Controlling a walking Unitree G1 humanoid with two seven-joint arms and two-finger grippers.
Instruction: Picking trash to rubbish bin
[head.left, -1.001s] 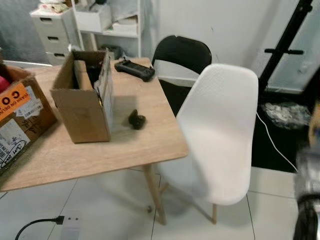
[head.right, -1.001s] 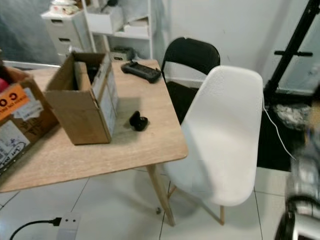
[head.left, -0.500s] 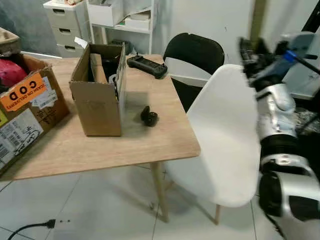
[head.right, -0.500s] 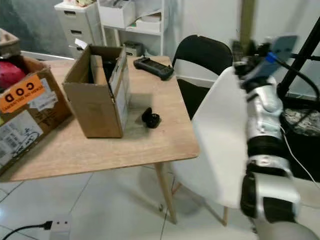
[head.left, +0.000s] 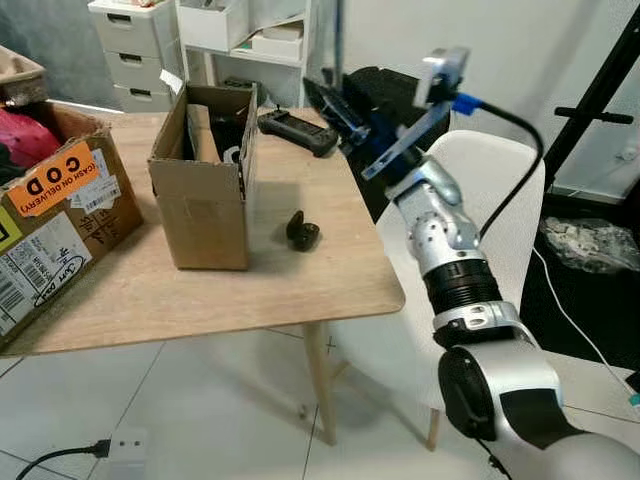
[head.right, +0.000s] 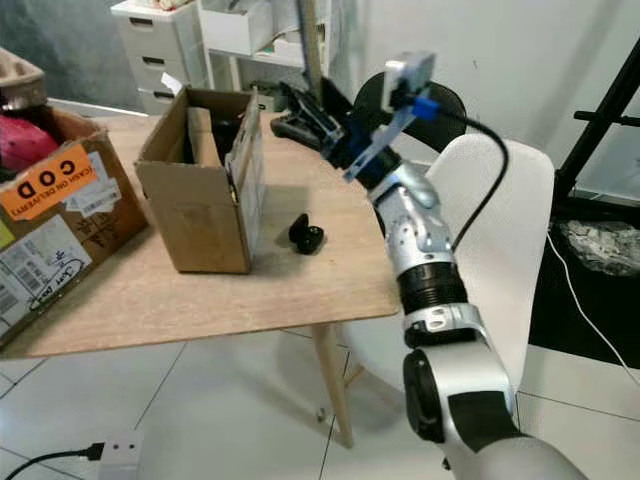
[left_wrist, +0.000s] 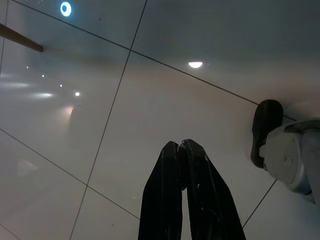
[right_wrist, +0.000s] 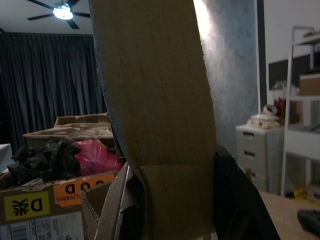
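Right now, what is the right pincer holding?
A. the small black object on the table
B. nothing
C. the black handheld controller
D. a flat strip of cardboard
D: in the right wrist view the right pincer is clamped on a strip of cardboard standing up between its fingers.

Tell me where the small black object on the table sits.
The small black object lies on the wooden table, just right of the open cardboard box, below the raised right tool.
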